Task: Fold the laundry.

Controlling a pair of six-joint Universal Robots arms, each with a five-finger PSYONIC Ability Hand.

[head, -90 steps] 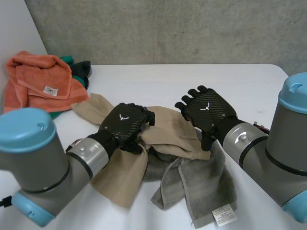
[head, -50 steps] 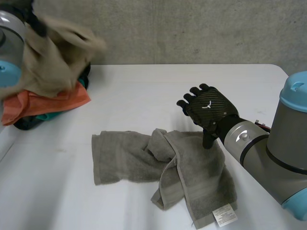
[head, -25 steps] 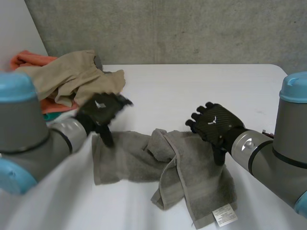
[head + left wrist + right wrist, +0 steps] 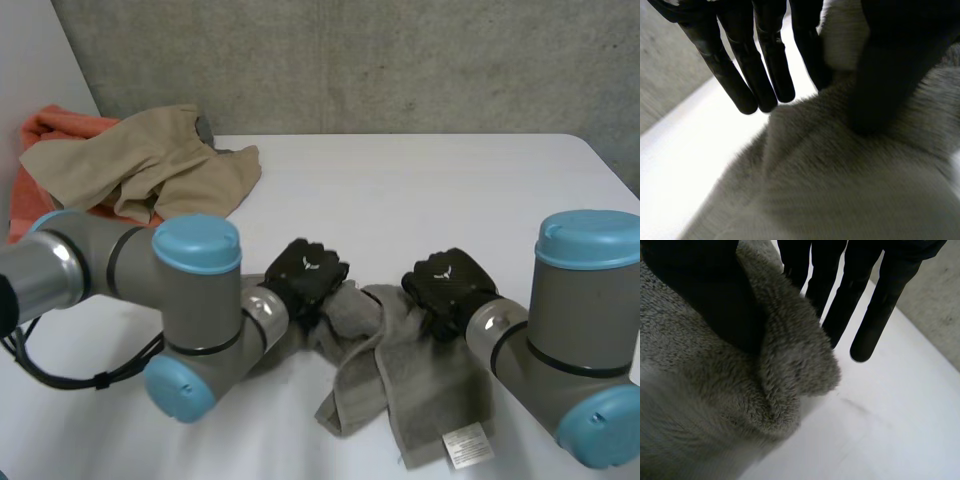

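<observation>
A crumpled grey towel lies at the near middle of the white table. The left hand and right hand sit on its far edge, fingers and thumbs closing on the pile. The left arm hides the towel's left part. At the far left, a beige cloth covers an orange towel.

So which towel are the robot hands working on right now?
The grey towel at the front: the left robot hand and right robot hand both rest on it. The tan towel and orange towel lie piled at the far left.
</observation>
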